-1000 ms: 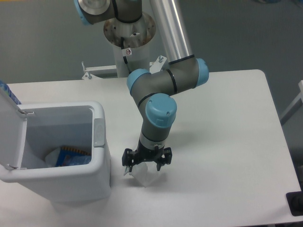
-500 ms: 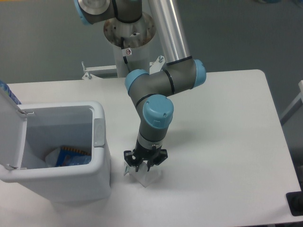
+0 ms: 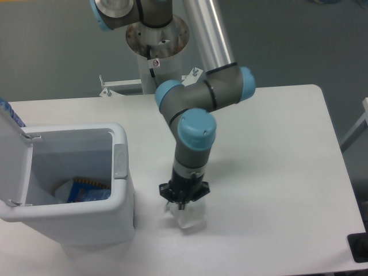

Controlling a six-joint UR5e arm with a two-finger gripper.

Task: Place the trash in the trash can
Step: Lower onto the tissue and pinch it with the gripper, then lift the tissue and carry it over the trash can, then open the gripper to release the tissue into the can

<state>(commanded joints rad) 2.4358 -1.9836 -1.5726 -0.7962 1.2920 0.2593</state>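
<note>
Camera view, one hand (image 3: 183, 201) clenched on one wrapper (image 3: 188, 217), one open trash can (image 3: 118, 215), one blue packet (image 3: 87, 191) inside.

Single fixed camera, high front view, table (image 3: 276, 144) mid-distance

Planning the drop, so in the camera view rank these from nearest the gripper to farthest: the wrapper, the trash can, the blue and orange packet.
1. Wrapper, at the gripper.
2. Trash can, to its left in view.
3. Blue and orange packet, inside the can.
</note>
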